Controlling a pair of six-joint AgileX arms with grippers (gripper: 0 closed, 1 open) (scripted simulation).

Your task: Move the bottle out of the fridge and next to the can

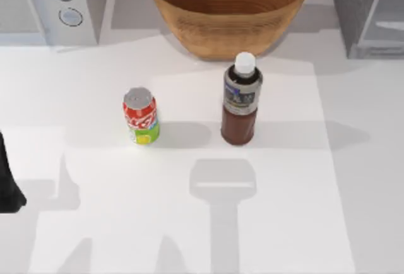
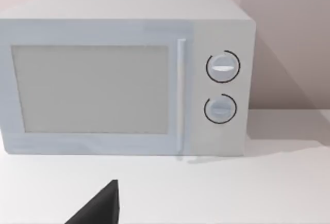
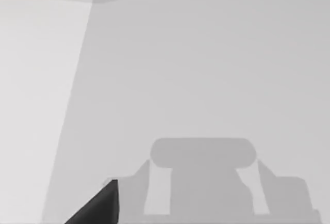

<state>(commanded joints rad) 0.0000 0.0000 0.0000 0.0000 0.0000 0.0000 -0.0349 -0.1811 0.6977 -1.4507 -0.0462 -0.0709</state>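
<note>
On the white table (image 1: 353,179), mid-field: slim brown-liquid bottle with white cap (image 1: 240,99) stands upright, right of the small red soda can (image 1: 140,116), apart | dark grey fridge (image 1: 366,9) far right | gripper finger states: cannot tell.

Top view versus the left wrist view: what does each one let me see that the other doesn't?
The top view alone shows the bottle standing upright on the table, out of the fridge, with the can to its left and apart from it, and a woven basket behind them. The left wrist view alone shows the microwave's closed door face on. Both share the microwave's two round knobs and the white table.
</note>
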